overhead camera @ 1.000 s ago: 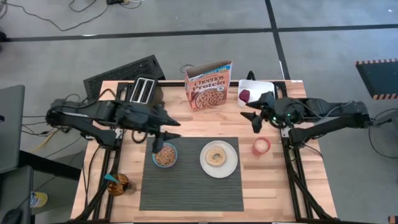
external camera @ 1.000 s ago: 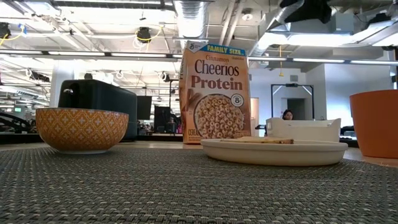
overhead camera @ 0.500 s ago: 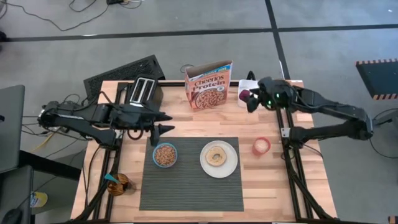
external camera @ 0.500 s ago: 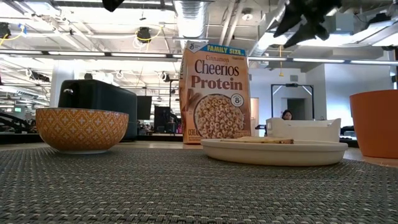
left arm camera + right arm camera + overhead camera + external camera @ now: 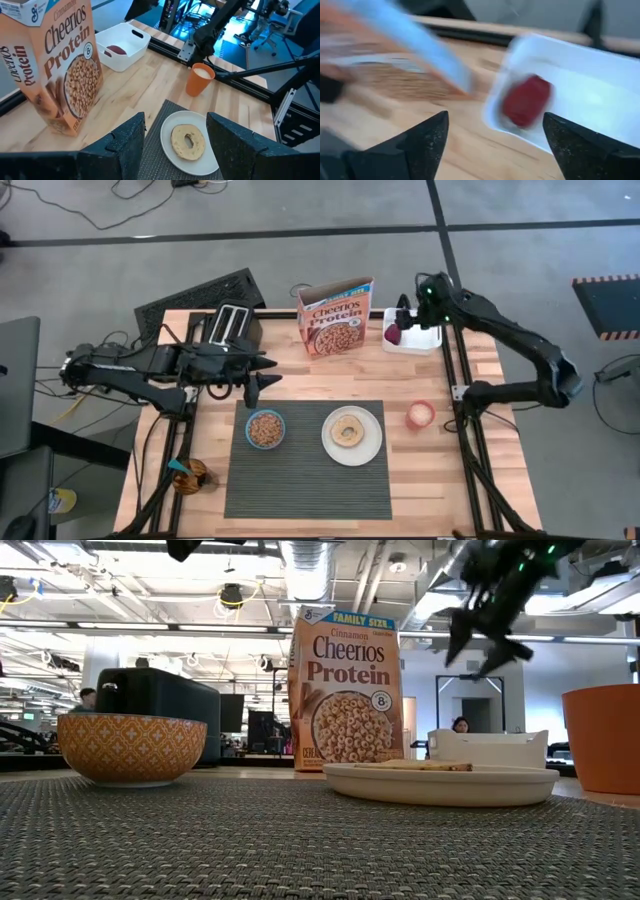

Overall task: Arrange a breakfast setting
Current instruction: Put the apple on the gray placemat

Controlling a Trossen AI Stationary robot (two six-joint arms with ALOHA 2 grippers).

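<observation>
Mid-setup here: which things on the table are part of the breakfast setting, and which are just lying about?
Part of the setting:
placemat
bowl of cereal
plate
bagel on the plate
dark-red fruit in the white tray, with the open right gripper over it

Lying about:
toaster
Cheerios box
orange cup

The high camera looked straight down on the whole table. The low one sat at mat level, close, facing the cereal box [image 5: 345,688]. The left wrist camera also saw that box; the right wrist camera looked closely into the white container [image 5: 580,95].
</observation>
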